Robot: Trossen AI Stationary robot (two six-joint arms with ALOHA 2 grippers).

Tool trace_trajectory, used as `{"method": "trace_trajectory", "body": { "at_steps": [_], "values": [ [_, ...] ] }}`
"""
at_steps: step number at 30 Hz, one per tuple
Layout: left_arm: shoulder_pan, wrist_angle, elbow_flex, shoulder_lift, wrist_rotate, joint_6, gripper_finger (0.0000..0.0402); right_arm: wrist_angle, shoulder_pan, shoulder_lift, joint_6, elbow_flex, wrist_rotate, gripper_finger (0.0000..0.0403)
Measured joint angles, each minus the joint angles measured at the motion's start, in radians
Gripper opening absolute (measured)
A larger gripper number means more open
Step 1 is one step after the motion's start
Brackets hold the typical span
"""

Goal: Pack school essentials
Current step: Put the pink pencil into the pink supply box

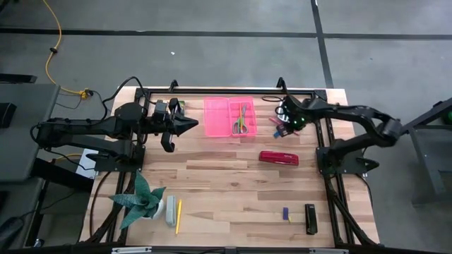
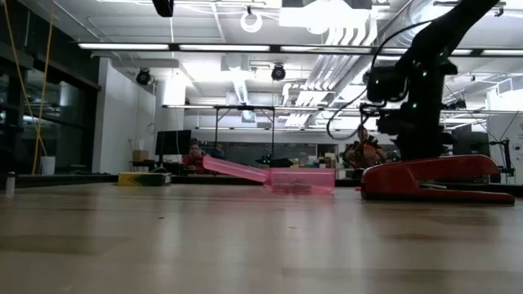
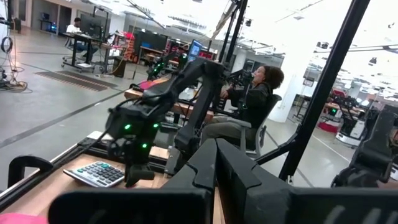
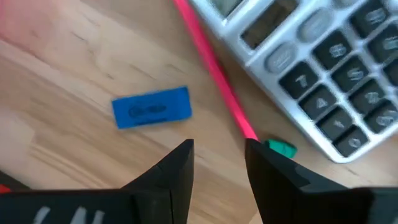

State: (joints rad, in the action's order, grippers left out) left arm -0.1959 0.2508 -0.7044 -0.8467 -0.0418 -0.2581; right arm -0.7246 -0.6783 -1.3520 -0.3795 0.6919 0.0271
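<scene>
An open pink case point(image 1: 229, 116) lies at the table's far middle with green-handled scissors point(image 1: 241, 120) inside; it also shows in the low view point(image 2: 278, 176). My right gripper point(image 4: 221, 155) is open and points down at the table's far right. It hovers just above a blue eraser point(image 4: 152, 107), a red pen point(image 4: 214, 68) and a calculator point(image 4: 323, 68), and touches none of them. My left gripper point(image 1: 192, 125) is shut and empty, held level just left of the case. A yellow pencil point(image 1: 178, 215), a purple piece point(image 1: 286, 213) and a black piece point(image 1: 310, 218) lie near the front edge.
A red stapler point(image 1: 278, 158) lies right of centre, large in the low view point(image 2: 437, 178). A green spiky plant point(image 1: 141, 200) stands at the near left beside a grey piece point(image 1: 170, 210). A person point(image 3: 252, 102) sits beyond the table.
</scene>
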Motion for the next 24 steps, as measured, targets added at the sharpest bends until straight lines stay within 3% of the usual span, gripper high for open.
{"method": "trace_trajectory", "body": {
  "at_steps": [16,19,24],
  "values": [
    [0.0,0.0,0.0,0.0,0.0,0.0,0.0,0.0,-0.042,-0.228,0.1,0.053,-0.023,0.0131],
    [0.0,0.0,0.0,0.0,0.0,0.0,0.0,-0.003,-0.042,-0.231,0.1,0.053,-0.023,0.0109],
    [0.0,0.0,0.0,0.0,0.0,-0.001,0.0,-0.005,-0.041,-0.215,0.096,0.049,-0.025,0.0032]
  ]
}}
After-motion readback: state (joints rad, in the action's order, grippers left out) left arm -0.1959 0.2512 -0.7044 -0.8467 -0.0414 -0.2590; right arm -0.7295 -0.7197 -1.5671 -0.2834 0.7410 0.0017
